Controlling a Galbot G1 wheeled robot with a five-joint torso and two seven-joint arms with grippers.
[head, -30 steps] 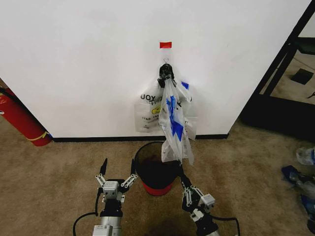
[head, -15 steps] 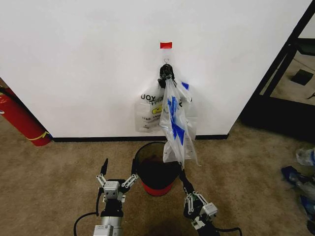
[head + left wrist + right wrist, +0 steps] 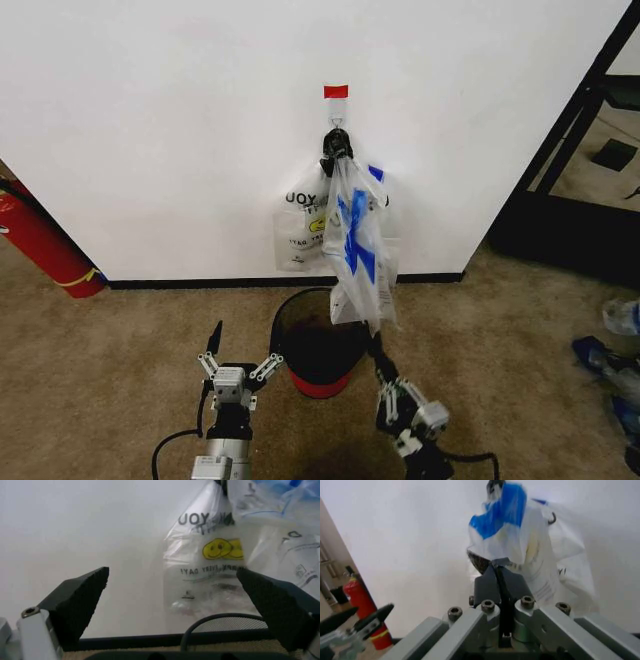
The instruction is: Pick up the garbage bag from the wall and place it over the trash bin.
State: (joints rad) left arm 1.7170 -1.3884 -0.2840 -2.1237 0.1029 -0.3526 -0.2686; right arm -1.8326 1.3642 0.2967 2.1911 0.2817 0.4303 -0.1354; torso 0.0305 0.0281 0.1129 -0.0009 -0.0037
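The garbage bag [image 3: 355, 245], clear plastic with blue trim, hangs from the hook [image 3: 337, 128] on the white wall [image 3: 160, 130] under a red tape strip. Its lower end is drawn out over the far right rim of the trash bin [image 3: 312, 350], a black mesh basket with a red base. My right gripper [image 3: 375, 343] is shut on that lower end; in the right wrist view the closed fingers [image 3: 500, 583] pinch the bag [image 3: 520, 543]. My left gripper [image 3: 242, 350] stands open just left of the bin, holding nothing, with its pads [image 3: 77, 600] wide apart.
More clear bags [image 3: 300, 225] with a yellow smiley [image 3: 222, 549] stay bunched flat against the wall behind. A red fire extinguisher [image 3: 40, 240] leans at the far left. A dark doorway frame [image 3: 570, 150] and blue litter [image 3: 610, 365] lie to the right. Brown carpet covers the floor.
My right gripper has risen slightly, taking the bag's lower end with it. The left gripper has stayed in place.
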